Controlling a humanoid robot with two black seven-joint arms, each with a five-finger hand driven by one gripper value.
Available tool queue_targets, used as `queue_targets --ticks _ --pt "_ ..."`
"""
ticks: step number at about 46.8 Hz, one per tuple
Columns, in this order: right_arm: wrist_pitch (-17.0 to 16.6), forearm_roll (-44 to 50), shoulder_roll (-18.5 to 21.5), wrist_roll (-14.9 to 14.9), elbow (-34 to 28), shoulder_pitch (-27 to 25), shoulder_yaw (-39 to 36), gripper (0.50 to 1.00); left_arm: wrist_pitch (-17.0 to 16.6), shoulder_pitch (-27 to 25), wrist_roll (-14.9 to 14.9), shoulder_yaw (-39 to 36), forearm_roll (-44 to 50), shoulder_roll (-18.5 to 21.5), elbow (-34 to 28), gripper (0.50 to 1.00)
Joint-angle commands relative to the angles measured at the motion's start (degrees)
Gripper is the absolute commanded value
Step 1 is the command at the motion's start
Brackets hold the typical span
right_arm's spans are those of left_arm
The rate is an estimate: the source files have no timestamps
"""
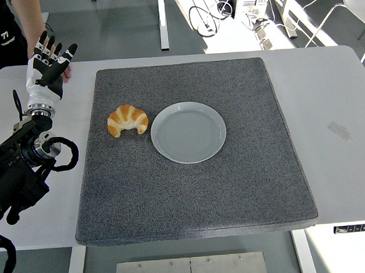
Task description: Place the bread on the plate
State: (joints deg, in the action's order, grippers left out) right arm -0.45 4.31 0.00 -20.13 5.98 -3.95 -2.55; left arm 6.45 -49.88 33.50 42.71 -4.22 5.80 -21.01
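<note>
The robot's left hand (49, 63) hovered over the white table (327, 92) at the far left, fingers spread, holding nothing. To its right, on a grey mat (198, 197), a croissant (128, 120) lay just beside an empty plate (188, 132). A good grasp would likely close gently across the bread's thick middle, lift clear of the rim, and set it centrally.

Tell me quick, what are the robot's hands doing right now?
Left hand: open, fingers spread, holding nothing, raised over the table's left side.
Right hand: not in view.
</note>
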Motion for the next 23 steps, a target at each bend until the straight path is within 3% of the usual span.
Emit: queue_targets --ticks 1,23 --pt "0.01 0.0 0.0 0.0 0.0 0.0 0.0 1.0 -0.04 0.05 -0.01 0.01 -0.09 0.09 0.0 0.971" --pt "0.01 0.0 0.0 0.0 0.0 0.0 0.0 1.0 -0.04 0.05 -0.01 -0.08 -0.09 0.09 0.0 0.981"
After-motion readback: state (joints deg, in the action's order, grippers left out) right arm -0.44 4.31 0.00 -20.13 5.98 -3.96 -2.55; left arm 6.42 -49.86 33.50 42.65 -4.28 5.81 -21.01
